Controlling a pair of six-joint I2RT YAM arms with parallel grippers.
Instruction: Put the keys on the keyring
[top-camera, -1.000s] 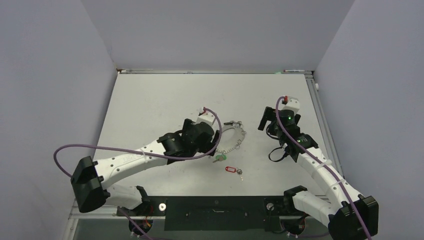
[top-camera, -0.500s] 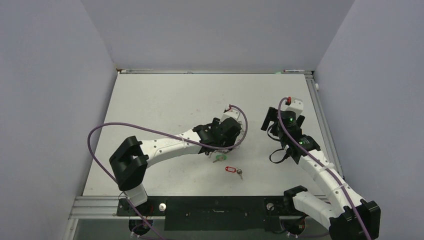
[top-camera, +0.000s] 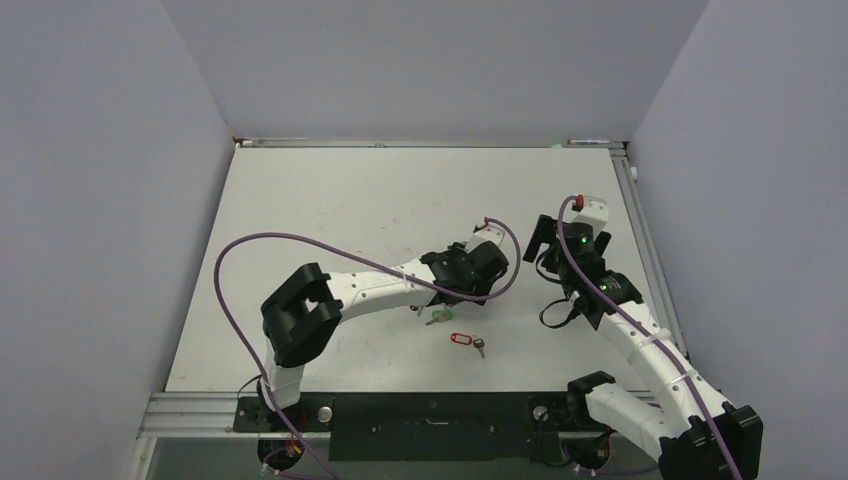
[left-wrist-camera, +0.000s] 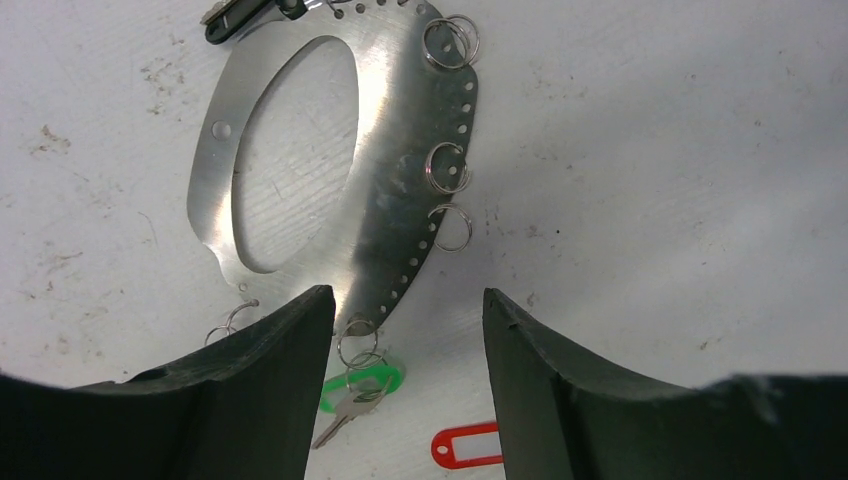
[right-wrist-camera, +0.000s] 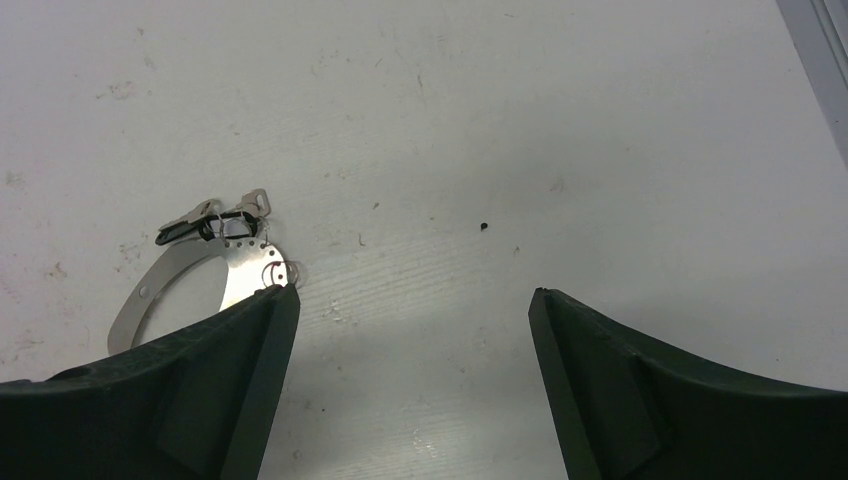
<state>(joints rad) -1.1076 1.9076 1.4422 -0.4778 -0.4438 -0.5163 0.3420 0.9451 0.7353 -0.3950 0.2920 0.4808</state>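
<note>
Red-tag key (top-camera: 461, 339) lies loose on the tabletop (top-camera: 330, 210), closest to the near edge, right of centre, apart from the rest. Green-tag key (left-wrist-camera: 358, 392) sits just beyond it at the near tip of the keyring (left-wrist-camera: 400, 190). Its small ring looks hooked into the tip's last hole, can't confirm. Left gripper (left-wrist-camera: 405, 300) hangs over that tip, jaws about half apart, tip between them, nothing clamped. Keyring is a flat crescent plate with a row of holes, lying flat mid-table, split rings (left-wrist-camera: 448, 168) along one edge. Right gripper (right-wrist-camera: 410, 292) is nearer the right edge, jaws spread wide, only bare tabletop between them, keyring off to its left.
</note>
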